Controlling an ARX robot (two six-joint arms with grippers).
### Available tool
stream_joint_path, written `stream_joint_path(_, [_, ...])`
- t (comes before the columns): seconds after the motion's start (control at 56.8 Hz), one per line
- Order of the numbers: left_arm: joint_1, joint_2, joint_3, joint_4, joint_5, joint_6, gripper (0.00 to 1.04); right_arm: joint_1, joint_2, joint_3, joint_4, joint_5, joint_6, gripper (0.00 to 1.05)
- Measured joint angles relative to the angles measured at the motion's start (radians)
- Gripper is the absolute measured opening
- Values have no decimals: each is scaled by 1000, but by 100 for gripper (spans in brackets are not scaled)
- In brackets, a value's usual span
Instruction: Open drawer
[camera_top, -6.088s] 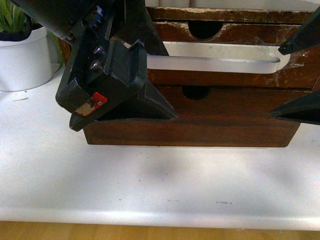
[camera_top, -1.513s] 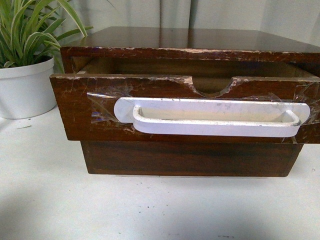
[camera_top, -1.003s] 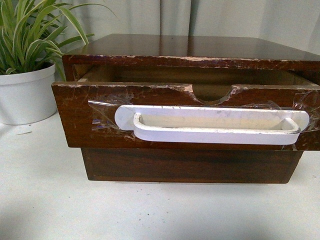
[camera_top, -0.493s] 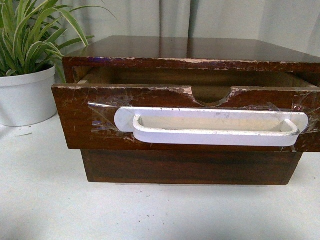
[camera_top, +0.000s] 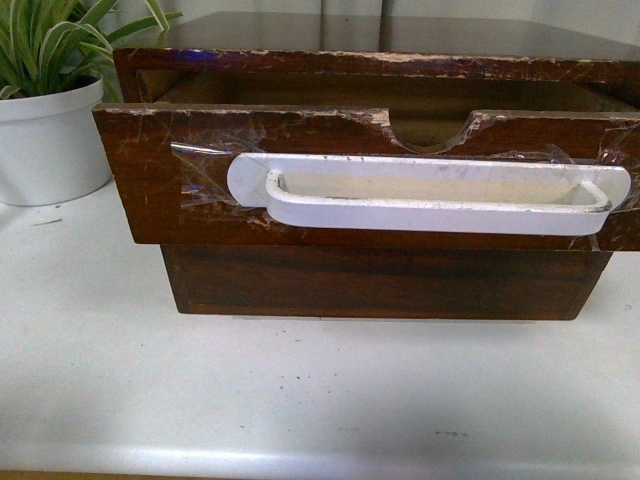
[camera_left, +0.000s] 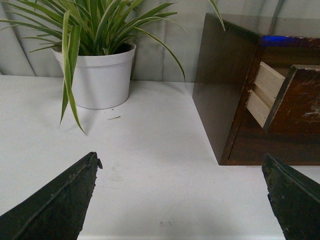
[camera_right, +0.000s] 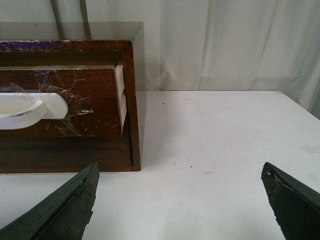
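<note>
With both the left claw and right claw spread apart and empty, the drawer ahead, unheld, could slide shut if bumped.

No readable txt, labels, brands or nos. in any view

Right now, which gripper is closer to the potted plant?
Left. The left gripper, open, faces the potted plant across bare table beside the cabinet. The right gripper, open, is off the cabinet's other side, where no plant shows.
</note>
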Motion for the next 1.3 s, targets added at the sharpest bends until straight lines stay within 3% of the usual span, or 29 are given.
stream_joint_path(1.302, [0,0,0,0,0,0,98,0,0,0,0,0,0,96])
